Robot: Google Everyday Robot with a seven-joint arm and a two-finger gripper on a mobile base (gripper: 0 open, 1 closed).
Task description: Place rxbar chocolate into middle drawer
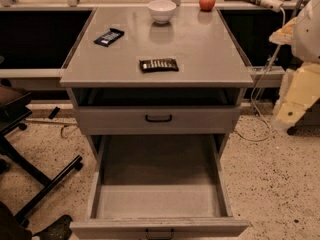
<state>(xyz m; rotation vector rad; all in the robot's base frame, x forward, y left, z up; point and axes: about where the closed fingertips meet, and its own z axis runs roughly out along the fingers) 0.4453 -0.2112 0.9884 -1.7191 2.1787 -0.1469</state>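
Camera view: one rxbar chocolate [158, 64] lies flat near the front edge of the cabinet top [200, 49], with the middle drawer [160, 228] pulled open at 6 o'clock. The gripper [295, 96] hangs at 3 o'clock, well apart; it is open. Gripping across the bar's narrow width looks the safest pick. Also counted: one dark bar [109, 37], one bowl [162, 10], one apple [207, 1], two drawers.

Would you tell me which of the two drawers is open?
The lower drawer, pulled out with its tray exposed; the upper drawer is shut. The claw is in view.
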